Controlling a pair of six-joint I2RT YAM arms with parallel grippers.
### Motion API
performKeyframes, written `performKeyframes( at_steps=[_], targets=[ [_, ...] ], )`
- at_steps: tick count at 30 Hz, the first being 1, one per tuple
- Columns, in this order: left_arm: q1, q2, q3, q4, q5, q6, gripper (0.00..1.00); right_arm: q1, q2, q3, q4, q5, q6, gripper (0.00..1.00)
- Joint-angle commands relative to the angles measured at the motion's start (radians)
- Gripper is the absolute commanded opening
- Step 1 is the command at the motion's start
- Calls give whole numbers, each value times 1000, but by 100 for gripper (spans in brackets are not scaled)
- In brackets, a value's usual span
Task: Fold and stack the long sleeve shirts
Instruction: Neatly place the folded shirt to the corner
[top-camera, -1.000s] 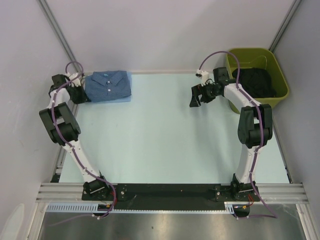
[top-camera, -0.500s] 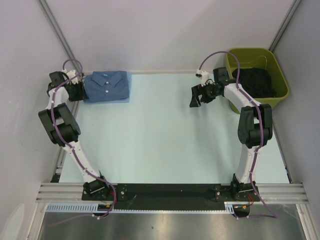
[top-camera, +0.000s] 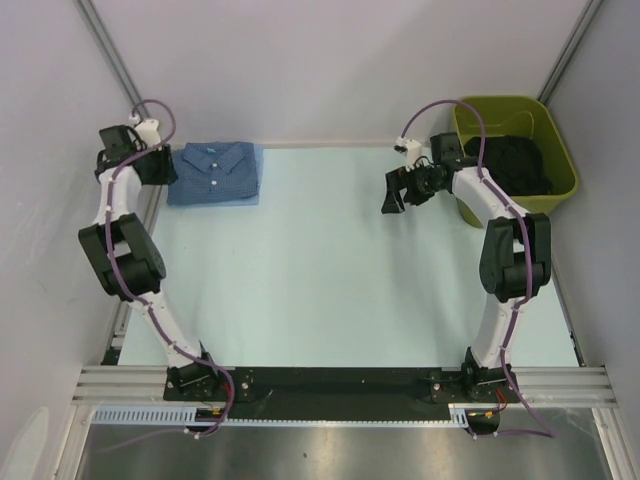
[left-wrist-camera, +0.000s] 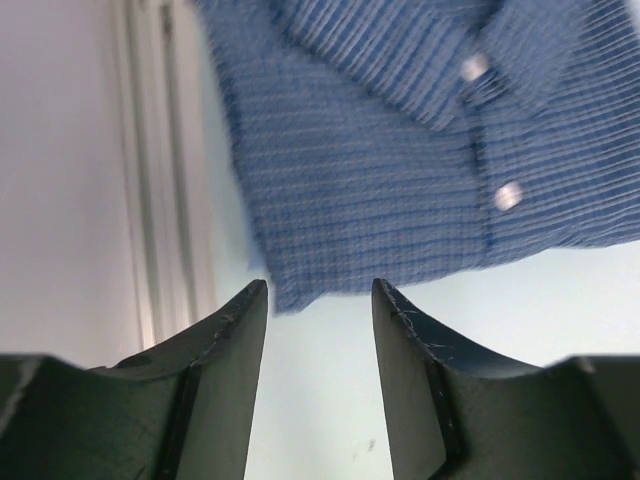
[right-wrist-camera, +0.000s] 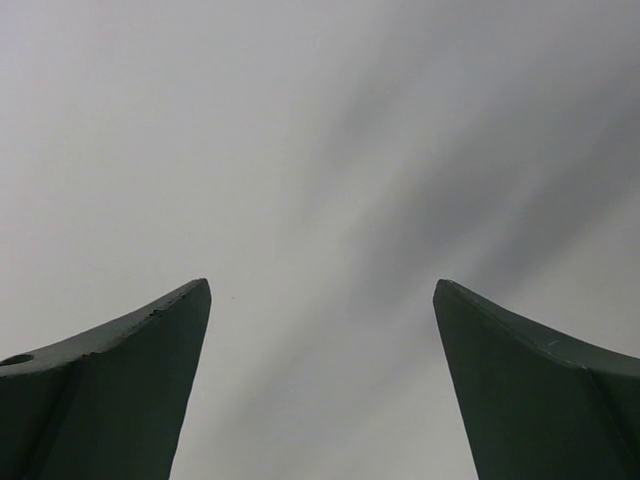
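Observation:
A folded medium blue checked long sleeve shirt (top-camera: 216, 173) with white buttons lies at the table's far left corner, collar toward the back wall. A pale blue edge (top-camera: 257, 175) shows along its right side, under it. My left gripper (top-camera: 165, 168) hovers just left of the shirt, open, with nothing between its fingers. In the left wrist view the shirt's corner (left-wrist-camera: 400, 150) lies just beyond the fingertips (left-wrist-camera: 252, 300), apart from them. My right gripper (top-camera: 390, 198) hangs open above the table's far right part. It holds nothing, and its wrist view (right-wrist-camera: 320, 290) shows only blank grey surface.
A green bin (top-camera: 514, 150) with dark clothing inside stands at the far right corner, behind the right arm. An aluminium frame rail (top-camera: 150, 215) runs along the table's left edge beside the left arm. Grey walls close in the back and sides.
The left gripper has opened, let go of the shirt's left edge and drawn back up and to the left. The shirt stays folded in place. The right arm has barely moved.

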Motion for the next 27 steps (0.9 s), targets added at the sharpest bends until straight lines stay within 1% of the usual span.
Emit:
performKeyframes(
  at_steps=[1,6,10,13,15,16,18,19,20,21,22,24,25,27],
  targets=[
    [-84,33,65,27,50,48,50,-2,-50,-6,12,5,2,100],
    [-93,167,189,-19,-28,28,50,-1,-60,-2,1,15,-2,100],
    [-88,203,204,-21,-85,48,52,-10,-74,-12,-10,26,-11,100],
    [-87,238,247,-65,-119,54,53,-16,-80,-20,-13,28,-16,100],
    [-81,236,258,-79,-107,42,55,-18,-85,-25,-13,28,-16,100],
    [-70,230,256,-74,-67,16,59,-19,-87,-25,-14,28,-16,100],
    [-64,200,261,-67,-51,-1,64,-21,-93,-29,-11,28,-15,100],
    [-62,184,263,-59,-27,2,73,-22,-96,-31,-14,28,-15,100],
    [-64,167,261,-59,-15,3,86,-24,-100,-32,-14,32,-15,100],
    [-65,125,263,-60,2,5,95,-24,-106,-34,-14,34,-15,100],
    [-73,105,273,-76,16,11,99,-27,-119,-35,-14,34,-8,100],
    [-94,59,307,-123,25,22,99,-36,-134,-37,-17,32,2,100],
    [-126,45,337,-179,18,43,99,-39,-152,-39,-16,32,13,100],
    [-165,16,348,-227,-8,52,99,-50,-175,-45,-16,34,25,100]
  ],
)
